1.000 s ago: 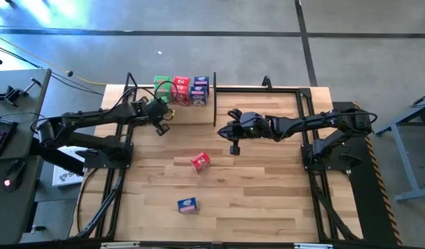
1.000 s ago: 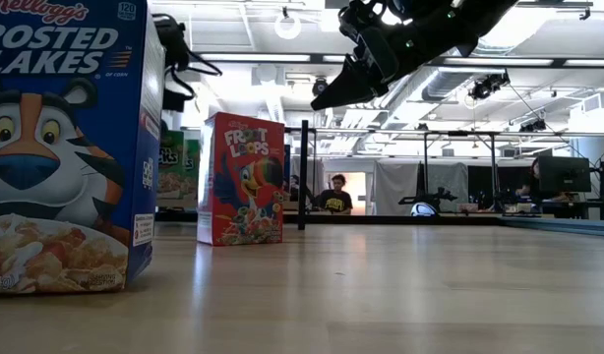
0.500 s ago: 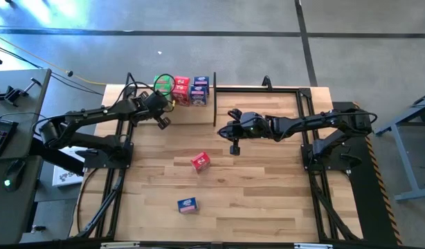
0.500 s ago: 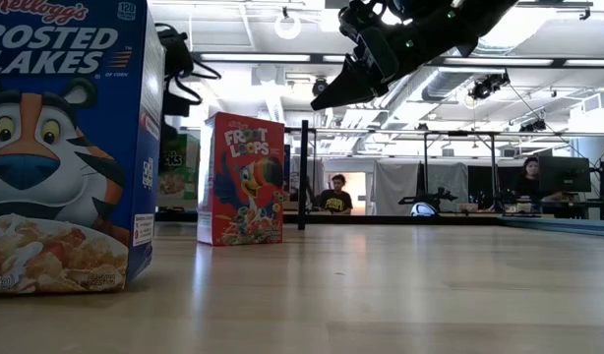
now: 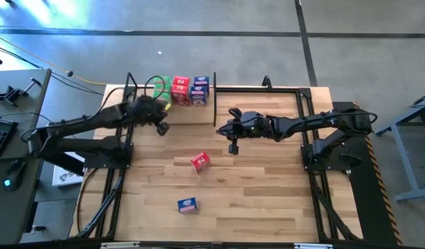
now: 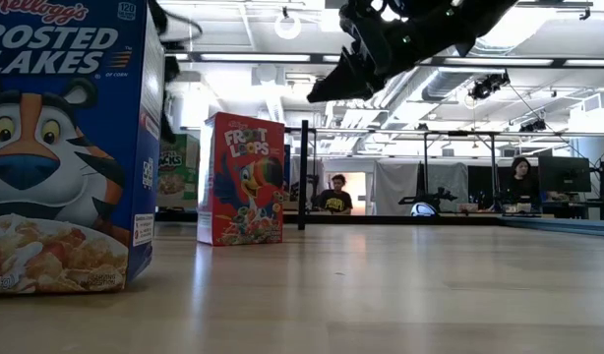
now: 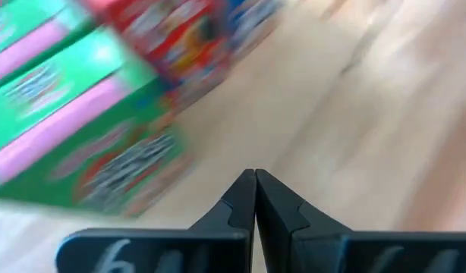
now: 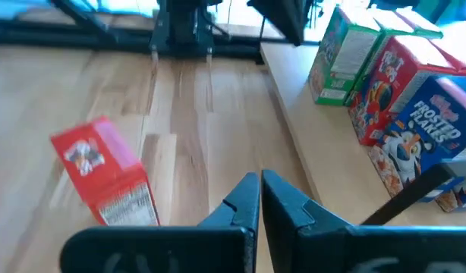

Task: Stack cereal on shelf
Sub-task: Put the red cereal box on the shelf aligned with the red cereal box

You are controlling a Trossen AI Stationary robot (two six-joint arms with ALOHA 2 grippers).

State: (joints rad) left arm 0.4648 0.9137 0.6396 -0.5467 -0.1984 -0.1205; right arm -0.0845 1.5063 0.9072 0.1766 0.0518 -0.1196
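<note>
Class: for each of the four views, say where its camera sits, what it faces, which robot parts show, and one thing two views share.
High: overhead, straight down; both arms, shelf.
Low: table height, level; blue box, right end effector overhead.
Left wrist: on left arm; green boxes, shut left end effector.
Right wrist: on right arm; shut end effector.
Shared: red box in high, low and right wrist.

place: robotics lab | evidence: exposed ceiling ducts (image 6: 420, 88); monitor (image 6: 563, 174); curtained bays (image 6: 400, 187)
</note>
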